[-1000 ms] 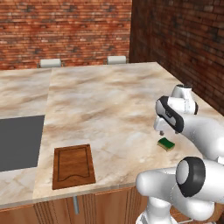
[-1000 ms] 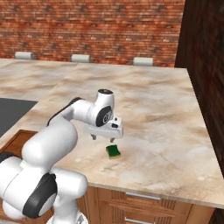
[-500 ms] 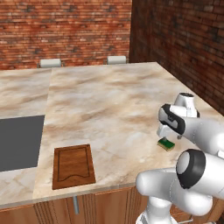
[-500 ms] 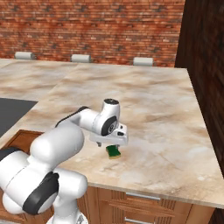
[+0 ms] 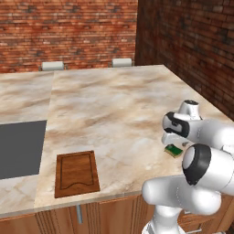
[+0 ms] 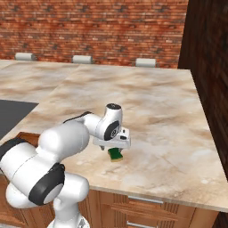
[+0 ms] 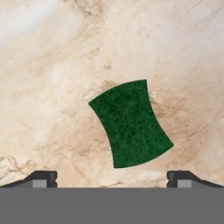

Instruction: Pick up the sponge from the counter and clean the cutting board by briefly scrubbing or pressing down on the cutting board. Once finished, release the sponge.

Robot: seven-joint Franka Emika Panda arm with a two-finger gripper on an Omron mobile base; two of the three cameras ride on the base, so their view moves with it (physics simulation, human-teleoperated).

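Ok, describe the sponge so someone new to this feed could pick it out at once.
Start at the marbled counter and follow its near edge to the right, well away from the wooden cutting board. Directly under the open gripper lies the sponge: a small block, dark green on top, yellow below, the only green thing on the stone.

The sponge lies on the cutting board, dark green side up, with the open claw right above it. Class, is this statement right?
Not quite. The sponge lies on the counter, well away from the cutting board, as the left base view shows. The rest holds: green side up, open claw right above it.
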